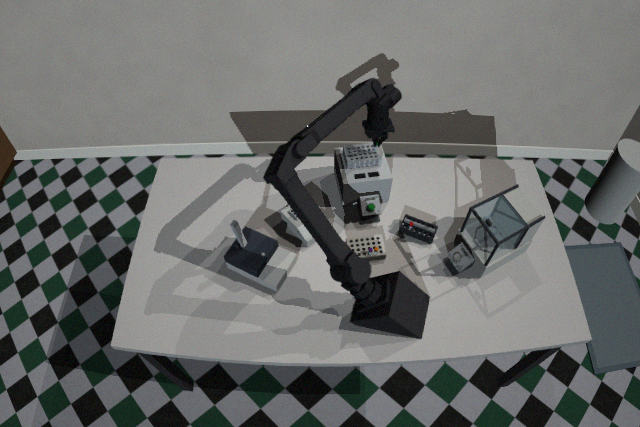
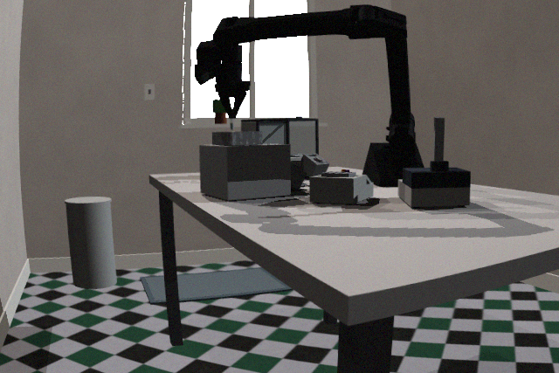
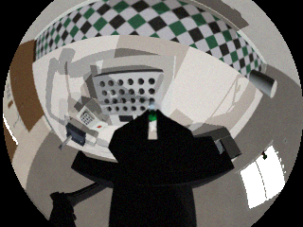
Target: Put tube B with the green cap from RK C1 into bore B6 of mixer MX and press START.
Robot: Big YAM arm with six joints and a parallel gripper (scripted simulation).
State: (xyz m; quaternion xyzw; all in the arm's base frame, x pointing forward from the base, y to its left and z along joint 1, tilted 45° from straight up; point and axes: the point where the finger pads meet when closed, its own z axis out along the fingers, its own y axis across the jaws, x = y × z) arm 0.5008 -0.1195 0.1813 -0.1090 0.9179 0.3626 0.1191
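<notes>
My gripper point(image 1: 378, 142) hangs above the right rear part of the mixer MX point(image 1: 362, 174), over its block of bores point(image 1: 360, 154). It is shut on tube B point(image 3: 151, 124), whose green cap shows between the fingers in the wrist view. The tube points down toward the bore block point(image 3: 128, 91) and its tip is a little above it. In the exterior view the gripper point(image 2: 231, 109) is above the mixer point(image 2: 244, 169). The green START key point(image 1: 370, 206) sits on the mixer's sloping front. I cannot make out the lamps on the mixer's top.
The tube rack RK point(image 1: 366, 246) with several coloured caps stands in front of the mixer. The magnet block MG point(image 1: 418, 228) and glass-walled balance BAL point(image 1: 489, 232) are to the right. The dry block DB point(image 1: 294, 224) and spectrophotometer SP point(image 1: 251, 255) are to the left.
</notes>
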